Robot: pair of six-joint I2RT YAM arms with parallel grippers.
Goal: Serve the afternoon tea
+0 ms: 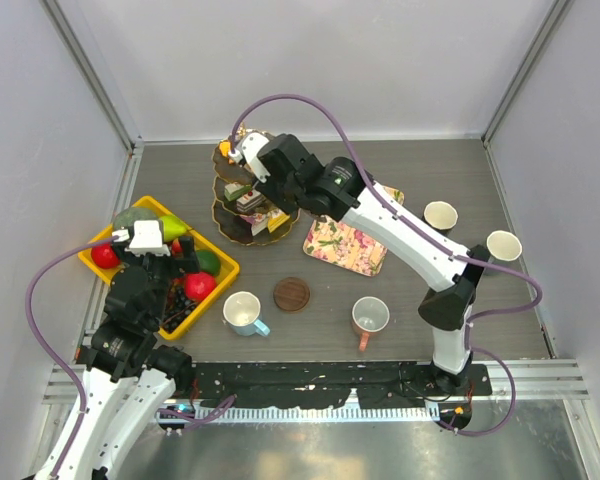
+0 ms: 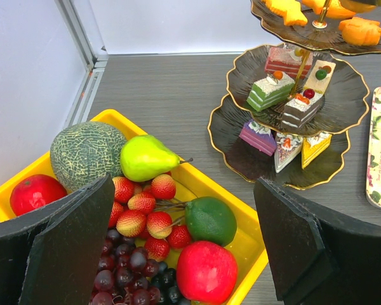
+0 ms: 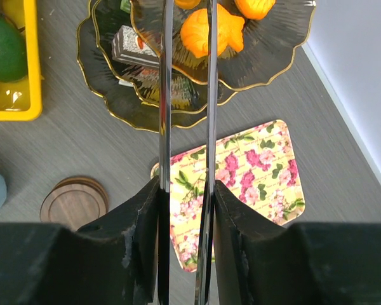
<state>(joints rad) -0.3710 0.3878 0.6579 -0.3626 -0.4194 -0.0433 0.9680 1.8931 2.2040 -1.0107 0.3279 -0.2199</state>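
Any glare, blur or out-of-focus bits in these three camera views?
Top external: even, soft light, sharp everywhere, no harsh shadows around the stand. Left wrist: the yellow crate is crisp with small highlights; the open left gripper is dark and near-featureless. Right wrist: the tongs in the right gripper mirror the scene in streaks; the stand glints too.

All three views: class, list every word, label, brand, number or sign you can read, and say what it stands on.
No readable text in any view.
The floral tray shows a flower pattern only; any fine writing in it is too blurred to read.
The stand, yellow crate and metal tongs show no lettering.
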